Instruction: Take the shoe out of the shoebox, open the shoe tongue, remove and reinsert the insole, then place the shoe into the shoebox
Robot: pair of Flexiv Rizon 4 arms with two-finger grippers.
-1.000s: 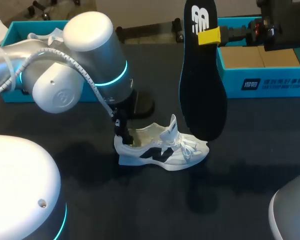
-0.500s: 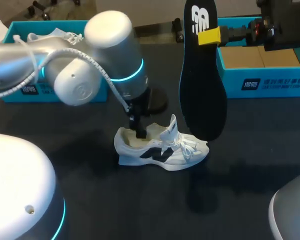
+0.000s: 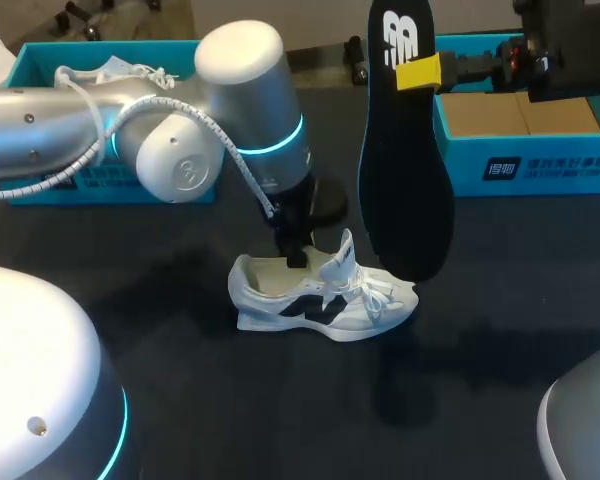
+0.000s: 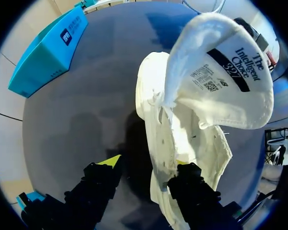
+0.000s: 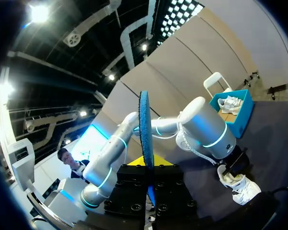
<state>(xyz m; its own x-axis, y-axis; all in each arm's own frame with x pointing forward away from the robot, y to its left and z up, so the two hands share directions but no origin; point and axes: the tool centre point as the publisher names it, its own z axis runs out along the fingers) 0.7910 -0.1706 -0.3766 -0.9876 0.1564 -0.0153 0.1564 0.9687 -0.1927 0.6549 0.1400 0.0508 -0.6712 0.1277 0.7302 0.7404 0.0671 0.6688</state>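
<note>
Dark matte bench spans view. Far left: open teal cardboard box, second white laced sneaker inside.

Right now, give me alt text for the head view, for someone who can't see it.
A white sneaker sits on a dark table, the left hand down inside its opening behind the raised tongue. The right hand holds the black insole upright, its lower end near the toe. A left shoebox and a right shoebox, both blue, stand behind.

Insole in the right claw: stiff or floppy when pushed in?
Likely semi-stiff: the right claw pinches the insole near its top and it hangs straight. Probably thin, light: edge-on it's a sliver. May bend against the shoe.
</note>
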